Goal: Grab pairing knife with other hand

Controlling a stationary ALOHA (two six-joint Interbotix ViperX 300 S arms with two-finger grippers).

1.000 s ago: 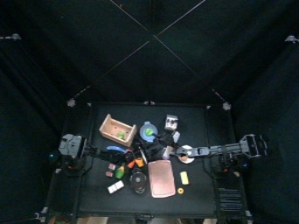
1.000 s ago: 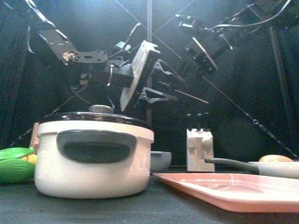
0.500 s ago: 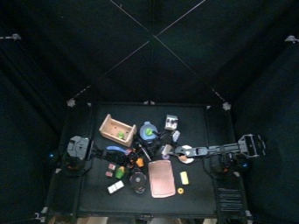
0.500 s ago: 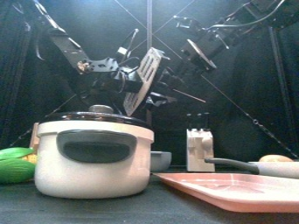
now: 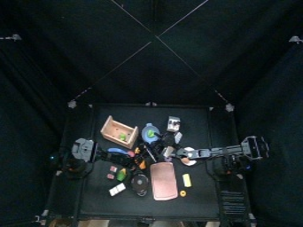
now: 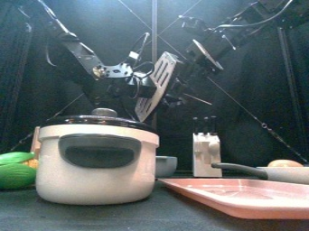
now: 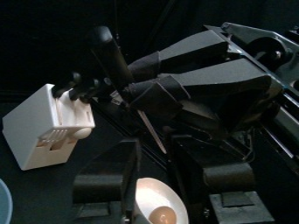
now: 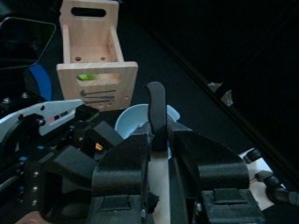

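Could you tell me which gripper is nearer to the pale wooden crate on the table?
Left. The left gripper hangs above the table's middle, close beside the pale wooden crate; the right gripper holds a knife, farther toward the right side.

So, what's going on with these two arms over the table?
It looks like a handover in mid-air. The right gripper holds the knife by its black handle, raised behind the white pot and the pink tray. The left gripper is right beside the knife with its jaws apart and has not yet taken it.
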